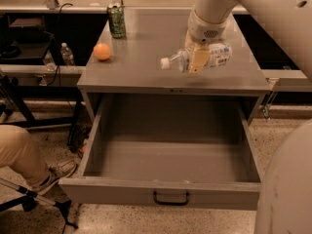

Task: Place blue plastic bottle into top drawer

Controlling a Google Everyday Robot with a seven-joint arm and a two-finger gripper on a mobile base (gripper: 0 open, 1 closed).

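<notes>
The blue plastic bottle (213,56) is a clear bottle with a white cap and a pale label. It lies sideways, cap to the left, held in the air above the cabinet top near its front edge. My gripper (197,58) is shut on the bottle at its middle, coming down from the white arm above. The top drawer (161,191) is pulled fully open below and in front of the bottle. It is a wide grey metal drawer with a small black handle (171,198) and nothing inside.
A green drink can (116,20) and an orange (102,51) stand at the back left of the grey cabinet top (141,67). Two small clear bottles (67,54) sit on a shelf at left. A person's leg and shoe (51,172) are at lower left. Part of my white arm (287,189) fills the lower right.
</notes>
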